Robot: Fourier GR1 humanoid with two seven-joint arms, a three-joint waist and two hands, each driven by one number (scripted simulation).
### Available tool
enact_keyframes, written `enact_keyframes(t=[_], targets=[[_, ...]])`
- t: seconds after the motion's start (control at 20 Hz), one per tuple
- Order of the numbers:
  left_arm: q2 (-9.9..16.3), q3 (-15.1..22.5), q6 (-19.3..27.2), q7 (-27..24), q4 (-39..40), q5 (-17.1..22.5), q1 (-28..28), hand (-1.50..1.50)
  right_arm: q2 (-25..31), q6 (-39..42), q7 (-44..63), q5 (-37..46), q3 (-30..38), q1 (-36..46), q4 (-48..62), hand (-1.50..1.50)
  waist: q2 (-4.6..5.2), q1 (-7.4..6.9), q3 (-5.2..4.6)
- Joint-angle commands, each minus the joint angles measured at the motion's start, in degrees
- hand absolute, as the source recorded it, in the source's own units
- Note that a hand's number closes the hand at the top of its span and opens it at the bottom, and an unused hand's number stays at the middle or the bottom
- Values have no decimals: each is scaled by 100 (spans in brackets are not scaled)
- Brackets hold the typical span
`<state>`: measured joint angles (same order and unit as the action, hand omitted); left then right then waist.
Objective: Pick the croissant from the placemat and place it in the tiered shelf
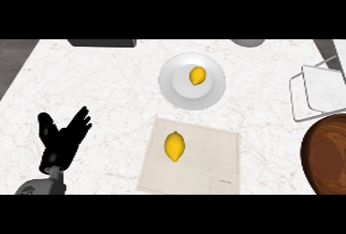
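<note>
White plate, round, on the marble counter, upper centre; a small yellow item lies on it, right of its middle. Brown wooden bowl, cut off by the right edge. Dark object at top left, grey object at top right, both only partly visible.

Black left hand; grey forearm below.

No legible text or labels anywhere
</note>
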<state>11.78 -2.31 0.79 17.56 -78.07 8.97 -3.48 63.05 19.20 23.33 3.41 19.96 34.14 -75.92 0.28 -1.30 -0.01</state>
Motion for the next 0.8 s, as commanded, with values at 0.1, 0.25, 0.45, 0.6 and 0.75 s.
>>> enact_keyframes(t=[0.1, 0.25, 0.45, 0.6, 0.75], targets=[[-19, 33, -63, 99, -224, -23, 208, 0, -39, -3, -1115, 675, -496, 625, 1403, 150, 2, -18, 2], [-23, -46, -33, 64, -105, -48, 37, 0, -234, -274, -1524, 1045, -668, 891, 1921, 150, 8, -17, 2], [13, -124, -18, 238, -148, -18, -88, 0, -442, -535, -1888, 1396, -803, 1273, 2642, 150, 8, -25, 3], [-93, -74, -170, -63, -59, -16, 157, 0, -544, -700, -2042, 1653, -873, 1414, 2866, 150, -3, 5, 1], [-74, -118, -93, -112, 300, -152, -180, 0, -576, -881, -2498, 1868, -875, 1885, 3544, 150, 15, -3, 2]])
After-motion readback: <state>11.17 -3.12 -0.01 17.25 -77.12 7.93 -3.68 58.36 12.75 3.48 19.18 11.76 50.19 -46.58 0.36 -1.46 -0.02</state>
